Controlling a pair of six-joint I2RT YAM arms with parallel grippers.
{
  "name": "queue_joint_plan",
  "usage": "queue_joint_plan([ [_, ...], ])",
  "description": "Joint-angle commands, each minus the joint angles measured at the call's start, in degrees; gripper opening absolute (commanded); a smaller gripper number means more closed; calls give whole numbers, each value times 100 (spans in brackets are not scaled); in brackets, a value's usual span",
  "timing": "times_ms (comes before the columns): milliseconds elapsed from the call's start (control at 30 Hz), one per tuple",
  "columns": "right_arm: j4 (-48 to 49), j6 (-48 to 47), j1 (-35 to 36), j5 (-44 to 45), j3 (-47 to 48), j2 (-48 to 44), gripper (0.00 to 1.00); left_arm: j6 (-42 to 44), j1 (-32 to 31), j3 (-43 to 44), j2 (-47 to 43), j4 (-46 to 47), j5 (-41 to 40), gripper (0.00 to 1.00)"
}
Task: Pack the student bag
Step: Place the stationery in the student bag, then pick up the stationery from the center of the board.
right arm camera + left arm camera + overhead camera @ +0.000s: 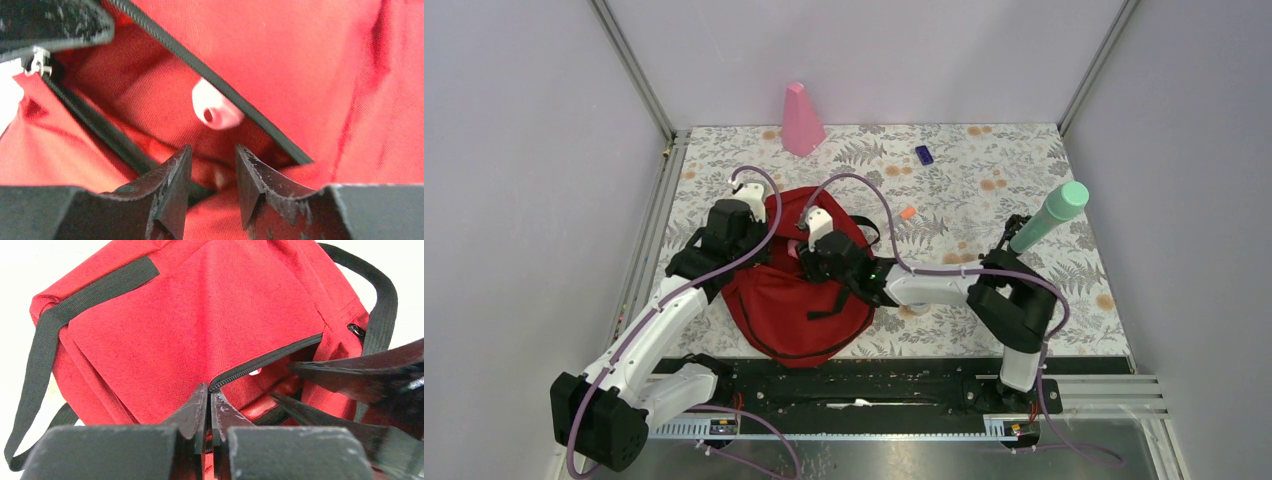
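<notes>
Red student bag (pixel 794 310): one; pink cone (pixel 801 120): one.

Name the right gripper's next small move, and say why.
Probably close the right gripper on the pink item in the student bag: its jaws stand open and empty, the pink item lies inside the opening, and the left gripper is shut on the zipper edge, holding it open.

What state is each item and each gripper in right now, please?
backpack: lying flat, zipper open.
left gripper: shut on the backpack's zipper edge.
right gripper: open, empty, at the opening.
pink item: inside the backpack.
green bottle: upright, capped.
pink cone: upright.
</notes>
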Motion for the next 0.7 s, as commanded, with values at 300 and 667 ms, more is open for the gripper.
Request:
queue_joint_plan([
  [300, -1546, -167, -71, 1401, -1500, -2536, 74, -22, 16, 240, -134, 432, -56, 0],
  [667, -4094, 1430, -712, 1843, -2123, -3407, 100, -33, 18, 244, -10, 428, 50, 0],
])
